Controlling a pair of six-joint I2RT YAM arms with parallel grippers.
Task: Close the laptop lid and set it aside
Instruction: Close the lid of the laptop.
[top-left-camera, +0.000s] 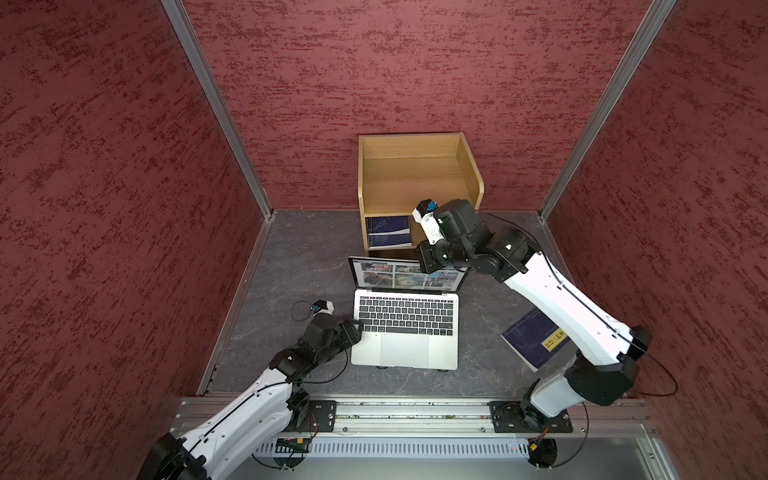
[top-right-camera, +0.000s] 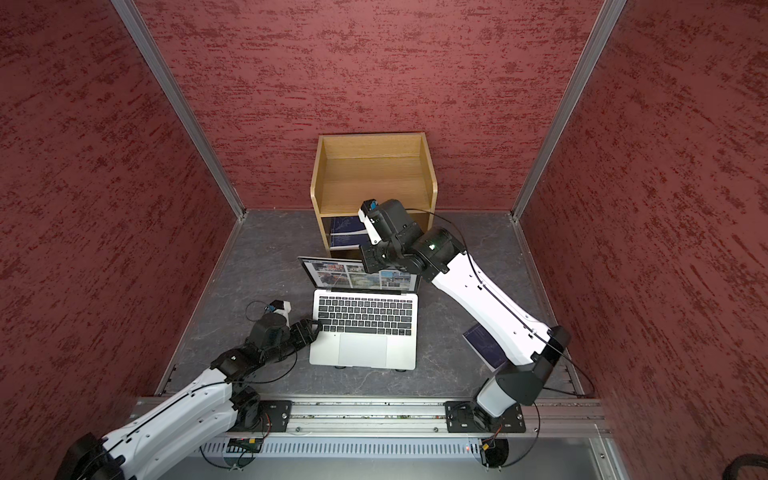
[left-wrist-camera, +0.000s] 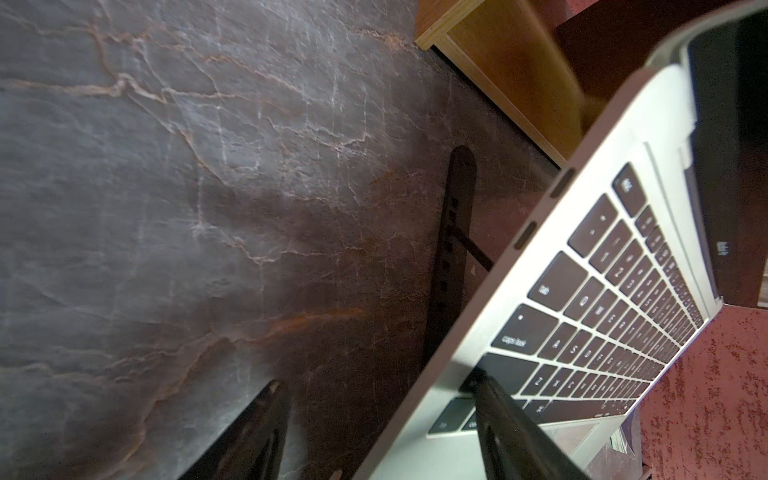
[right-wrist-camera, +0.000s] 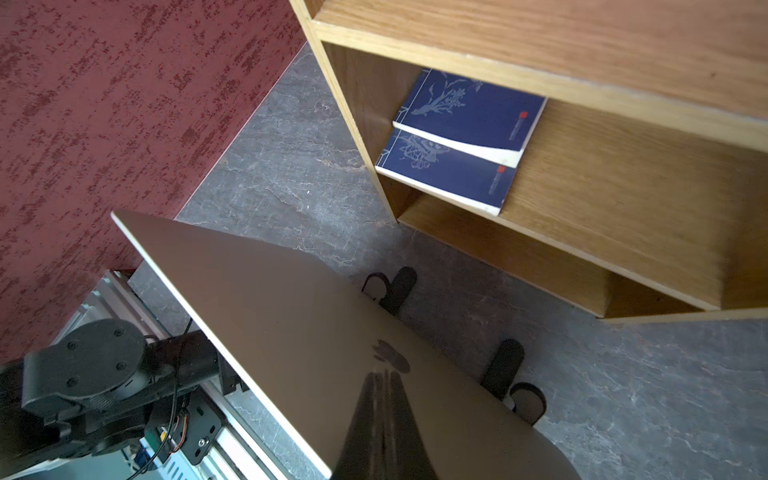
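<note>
The right claw (right-wrist-camera: 384, 376), tips pressed together, is set against the back of the laptop lid (right-wrist-camera: 282, 307) just under the logo (right-wrist-camera: 390, 353), the lid standing open. The left claw (left-wrist-camera: 376, 380) has its fingers (left-wrist-camera: 503, 415) apart astride the left edge of the laptop (top-left-camera: 405, 332), one finger seemingly resting on the corner keys (left-wrist-camera: 453, 411), though blur hides the contact. Past the right claw stands a wooden shelf (top-left-camera: 469, 166) holding two blue books (right-wrist-camera: 461, 116); a black stand (left-wrist-camera: 453, 249) props the laptop.

So the laptop (top-left-camera: 405, 332) sits on a stand (left-wrist-camera: 451, 249), its left edge between the left pincer's (top-left-camera: 357, 328) fingers (left-wrist-camera: 511, 424). Right pincer (right-wrist-camera: 384, 376) touches the lid's (right-wrist-camera: 291, 311) back, and past it there's a shelf (right-wrist-camera: 582, 41) holding two overlapping books (right-wrist-camera: 469, 112).
</note>
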